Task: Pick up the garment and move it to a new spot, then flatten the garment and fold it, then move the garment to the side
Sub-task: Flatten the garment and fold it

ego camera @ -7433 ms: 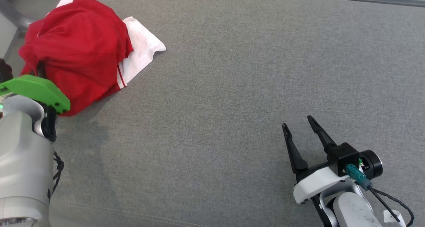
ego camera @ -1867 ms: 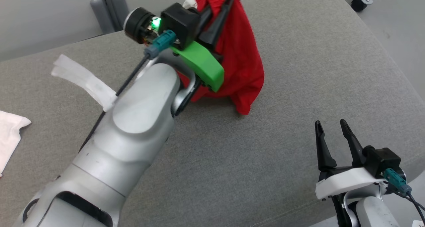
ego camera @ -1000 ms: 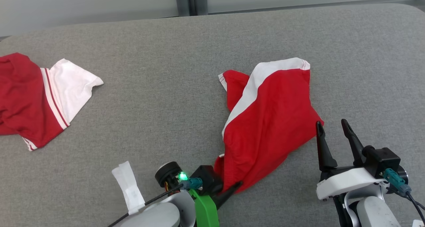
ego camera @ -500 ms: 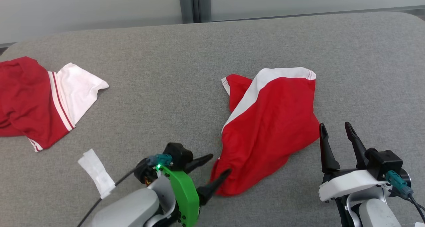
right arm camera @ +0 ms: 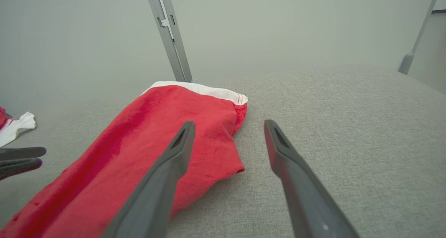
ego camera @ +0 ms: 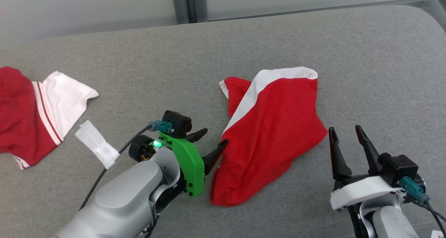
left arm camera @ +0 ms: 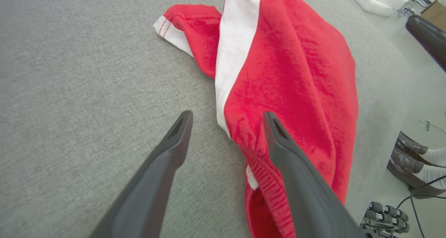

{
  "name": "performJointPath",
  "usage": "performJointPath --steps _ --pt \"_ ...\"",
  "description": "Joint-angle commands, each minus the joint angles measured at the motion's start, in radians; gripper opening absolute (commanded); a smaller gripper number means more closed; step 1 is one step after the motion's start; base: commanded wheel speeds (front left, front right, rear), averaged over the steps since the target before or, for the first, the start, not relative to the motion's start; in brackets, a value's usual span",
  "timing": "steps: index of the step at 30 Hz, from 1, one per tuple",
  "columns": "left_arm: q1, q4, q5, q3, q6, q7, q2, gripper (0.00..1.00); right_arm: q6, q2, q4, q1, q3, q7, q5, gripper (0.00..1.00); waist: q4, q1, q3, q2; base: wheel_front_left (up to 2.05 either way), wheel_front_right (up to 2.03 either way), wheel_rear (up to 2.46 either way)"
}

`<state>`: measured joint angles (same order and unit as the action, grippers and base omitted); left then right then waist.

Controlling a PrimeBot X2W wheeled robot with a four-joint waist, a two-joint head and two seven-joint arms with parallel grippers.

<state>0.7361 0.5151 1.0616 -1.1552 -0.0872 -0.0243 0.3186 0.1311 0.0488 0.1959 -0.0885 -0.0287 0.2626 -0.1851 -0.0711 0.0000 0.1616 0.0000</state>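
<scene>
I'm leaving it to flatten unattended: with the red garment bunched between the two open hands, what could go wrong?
The garment lies twisted, one part folded under the rest. The open left hand, straddling its edge, may pinch several layers and drag a lump. The open right hand is near the other edge. Whether it spans the cloth is unclear, so it may close on bare cushion. Moved left, it could land on the same garment.

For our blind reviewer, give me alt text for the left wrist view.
A crumpled red garment with a white stripe lies on a grey surface. The open left gripper hovers at its near edge, one of its fingers over the cloth.
</scene>
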Motion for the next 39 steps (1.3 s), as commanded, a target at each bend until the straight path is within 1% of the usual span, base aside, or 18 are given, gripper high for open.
performJointPath --steps 1,3,9,17,18,19,20,21,23,27,29,32,33,34,37,39 --pt "0.019 0.037 0.009 -0.002 -0.008 -0.011 -0.015 1.0 -0.001 0.003 -0.001 -0.011 0.0 0.003 -0.008 1.0 -0.03 0.0 0.018 0.0 0.0 0.0 0.0" --pt "0.03 0.088 0.02 -0.009 -0.012 -0.034 -0.035 1.0 -0.001 0.003 -0.002 -0.015 -0.001 0.003 -0.01 1.0 -0.048 0.0 0.026 0.0 0.0 0.0 0.0" --pt "0.045 0.195 0.026 -0.025 -0.024 -0.053 -0.066 1.0 -0.001 0.002 -0.004 -0.012 0.003 0.003 -0.025 1.0 -0.091 0.0 0.04 0.0 0.0 0.0 0.0" --pt "0.051 0.254 0.045 -0.041 -0.039 -0.067 -0.099 1.0 -0.001 0.002 -0.005 -0.018 0.0 0.003 -0.031 1.0 -0.11 0.0 0.046 0.0 0.0 0.0 0.0" --pt "0.052 0.256 0.047 -0.043 -0.041 -0.066 -0.101 0.89 -0.001 0.003 -0.006 -0.019 0.0 0.003 -0.031 1.0 -0.111 0.0 0.047 0.0 0.0 0.0 0.0" --pt "0.052 0.259 0.05 -0.046 -0.042 -0.064 -0.104 0.38 -0.001 0.003 -0.006 -0.019 -0.001 0.003 -0.032 1.0 -0.112 0.0 0.047 0.0 0.0 0.0 0.0" --pt "0.054 0.26 0.049 -0.047 -0.043 -0.055 -0.105 0.04 -0.001 0.003 -0.006 -0.02 -0.001 0.003 -0.034 1.0 -0.113 0.0 0.048 0.0 0.0 0.0 0.0" --pt "0.059 0.263 0.045 -0.049 -0.042 -0.045 -0.105 0.0 -0.001 0.003 -0.006 -0.021 -0.001 0.003 -0.034 1.0 -0.115 0.0 0.049 0.0 0.0 0.0 0.0" --pt "0.081 0.278 0.022 -0.046 -0.041 -0.005 -0.097 0.0 -0.001 0.003 -0.006 -0.021 0.0 0.003 -0.036 1.0 -0.117 0.0 0.05 0.0 0.0 0.0 0.0" --pt "0.108 0.319 -0.012 -0.038 -0.023 0.078 -0.093 0.0 -0.001 0.003 -0.007 -0.019 0.002 0.003 -0.038 1.0 -0.121 0.0 0.05 0.0 0.0 0.0 0.0" --pt "0.137 0.333 -0.041 -0.03 -0.002 0.139 -0.094 0.0 -0.001 0.003 -0.006 -0.019 0.003 0.003 -0.04 1.0 -0.123 0.0 0.05 0.0 0.0 0.0 0.0" --pt "0.187 0.359 -0.093 -0.021 0.046 0.237 -0.092 0.0 -0.001 0.003 -0.004 -0.021 -0.001 0.003 -0.042 1.0 -0.129 0.0 0.05 0.0 0.0 0.0 0.0" --pt "0.2 0.364 -0.11 -0.019 0.058 0.254 -0.094 0.0 -0.001 0.002 -0.004 -0.022 -0.002 0.003 -0.043 1.0 -0.131 0.0 0.05 0.0 0.0 0.0 0.0" --pt "0.225 0.368 -0.135 -0.016 0.079 0.27 -0.094 0.0 -0.001 0.003 -0.003 -0.023 -0.003 0.003 -0.043 1.0 -0.134 0.0 0.05 0.0 0.0 0.0 0.0" --pt "0.293 0.355 -0.211 0.007 0.143 0.289 -0.088 0.0 -0.001 0.003 -0.005 -0.021 -0.004 0.003 -0.046 1.0 -0.141 0.0 0.051 0.0 0.0 0.0 0.0" --pt "0.338 0.281 -0.293 0.054 0.197 0.291 -0.079 0.0 -0.001 0.002 -0.008 -0.021 -0.002 0.003 -0.047 1.0 -0.144 0.0 0.053 0.0 0.0 0.0 0.0"
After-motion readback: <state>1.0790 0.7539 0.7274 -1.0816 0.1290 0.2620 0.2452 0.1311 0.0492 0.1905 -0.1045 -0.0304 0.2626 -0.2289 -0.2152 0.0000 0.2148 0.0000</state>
